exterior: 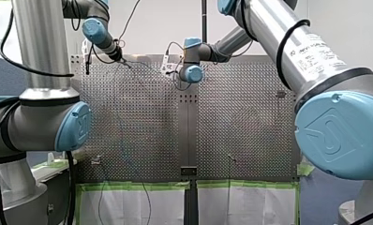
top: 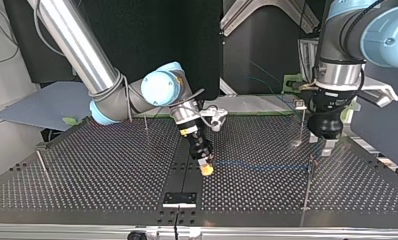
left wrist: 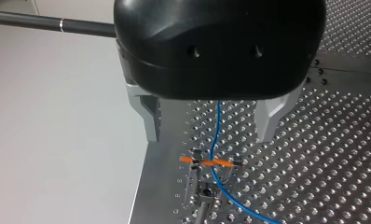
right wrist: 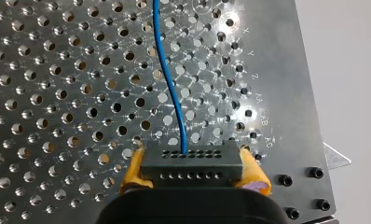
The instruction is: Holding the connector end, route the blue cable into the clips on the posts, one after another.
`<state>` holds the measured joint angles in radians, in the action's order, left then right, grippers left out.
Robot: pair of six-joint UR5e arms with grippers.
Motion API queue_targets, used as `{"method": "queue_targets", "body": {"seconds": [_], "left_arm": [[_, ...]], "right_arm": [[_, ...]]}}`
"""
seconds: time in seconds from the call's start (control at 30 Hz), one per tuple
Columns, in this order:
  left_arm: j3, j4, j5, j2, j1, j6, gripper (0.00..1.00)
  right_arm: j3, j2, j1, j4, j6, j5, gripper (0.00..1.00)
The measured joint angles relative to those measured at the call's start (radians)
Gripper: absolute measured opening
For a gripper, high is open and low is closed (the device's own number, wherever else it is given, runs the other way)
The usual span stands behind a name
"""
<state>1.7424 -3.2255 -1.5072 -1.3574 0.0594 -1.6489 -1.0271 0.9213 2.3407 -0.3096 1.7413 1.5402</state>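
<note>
The cable (right wrist: 167, 70) ends in a black connector (right wrist: 191, 164). Our right gripper (right wrist: 193, 173) pinches that connector between its yellow pads (right wrist: 254, 173), one pad on each end of the block. Ahead of the gripper, the cable runs off in a gentle bend over the perforated table (right wrist: 58, 93).

In the top view this gripper is low over the middle of the table, pads pointing down. From it the cable stretches toward 3 o'clock, close above the plate, to a thin post (top: 307, 192) near the table's front.

In the left wrist view we look down on that post's clip (left wrist: 223, 163), which has an orange bar across its top. The cable crosses the bar at about its middle. Beyond the clip it curves away over the holes.

Our left gripper (left wrist: 209, 137) hangs over the clip. Its metal fingers (left wrist: 146, 116) are spread wide, and the cable comes out from under the black body between them without touching either one. In the top view this gripper is at about 1 o'clock from the post's top, just above it.

A far post (top: 301, 125) with its own clip stands at 12 o'clock from the first. We can't tell whether any cable sits in that clip. A third post (top: 146, 122) stands at 10 o'clock from the right gripper, well apart from the cable.
</note>
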Motion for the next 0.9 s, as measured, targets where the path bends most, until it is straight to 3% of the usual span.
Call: {"method": "queue_targets", "body": {"seconds": [0.9], "left_arm": [[0.000,0.003,-0.007,-0.005,-0.007,0.008,1.00]], "right_arm": [[0.000,-0.001,-0.006,0.000,0.000,-0.001,0.00]]}}
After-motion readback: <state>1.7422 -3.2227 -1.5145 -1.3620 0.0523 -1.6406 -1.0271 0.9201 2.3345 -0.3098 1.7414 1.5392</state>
